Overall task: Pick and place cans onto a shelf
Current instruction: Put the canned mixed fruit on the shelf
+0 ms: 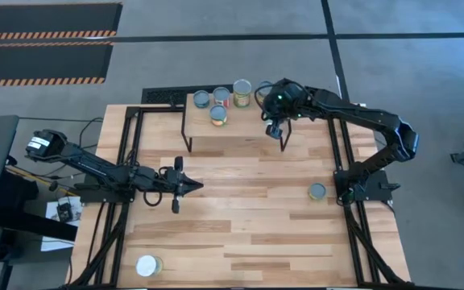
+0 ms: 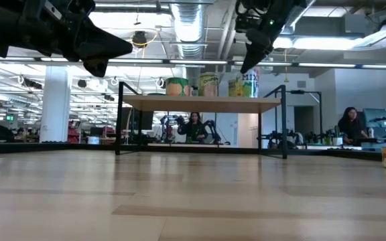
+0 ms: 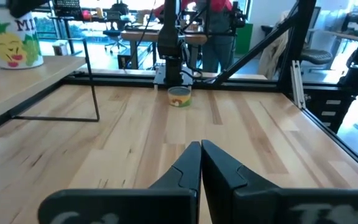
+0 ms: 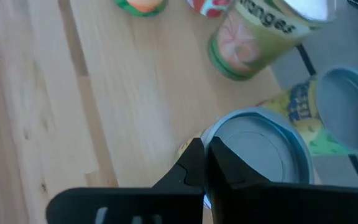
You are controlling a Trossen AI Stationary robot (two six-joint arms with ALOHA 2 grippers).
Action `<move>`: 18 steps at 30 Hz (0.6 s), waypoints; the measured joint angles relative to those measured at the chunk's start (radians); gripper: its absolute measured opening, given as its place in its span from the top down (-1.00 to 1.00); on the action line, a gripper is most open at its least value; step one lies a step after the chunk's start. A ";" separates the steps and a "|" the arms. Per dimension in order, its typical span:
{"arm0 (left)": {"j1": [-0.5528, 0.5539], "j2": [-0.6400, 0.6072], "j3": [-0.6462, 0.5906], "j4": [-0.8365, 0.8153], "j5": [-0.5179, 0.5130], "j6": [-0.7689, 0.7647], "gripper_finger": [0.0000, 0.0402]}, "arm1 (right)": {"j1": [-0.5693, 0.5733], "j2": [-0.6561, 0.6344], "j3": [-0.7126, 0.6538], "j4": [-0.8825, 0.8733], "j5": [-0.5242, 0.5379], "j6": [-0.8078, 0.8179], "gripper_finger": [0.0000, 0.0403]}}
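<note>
The shelf (image 1: 240, 133) stands at the table's far middle on thin black legs. Several cans stand on it, among them a silver-topped one (image 1: 202, 98), a yellow one (image 1: 242, 91) and an orange-and-green one (image 1: 217, 114). My right gripper (image 1: 274, 127) is shut and hangs above the shelf's right end. It is just over a silver-topped can (image 4: 260, 155) and beside a yellow-and-blue can (image 4: 328, 112). In the low view it (image 2: 248, 65) stands above the can tops. My left gripper (image 1: 196, 187) is shut and empty above the table's middle. It also shows in the left wrist view (image 3: 201, 149).
One can (image 1: 317, 191) stands on the table by the right arm's base; it also shows in the left wrist view (image 3: 179, 96). A white-topped can (image 1: 148, 265) stands near the table's front left. Black frame rails (image 1: 123, 145) run along both table sides. People sit in the room behind (image 2: 194, 127).
</note>
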 joint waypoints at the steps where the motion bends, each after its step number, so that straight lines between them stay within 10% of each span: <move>1: 0.000 0.000 0.000 -0.001 0.000 0.000 1.00 | -0.001 0.000 0.000 0.004 -0.007 0.000 0.93; 18: 0.000 0.000 0.000 -0.001 0.000 0.000 1.00 | -0.023 0.022 -0.002 0.036 -0.039 0.016 0.84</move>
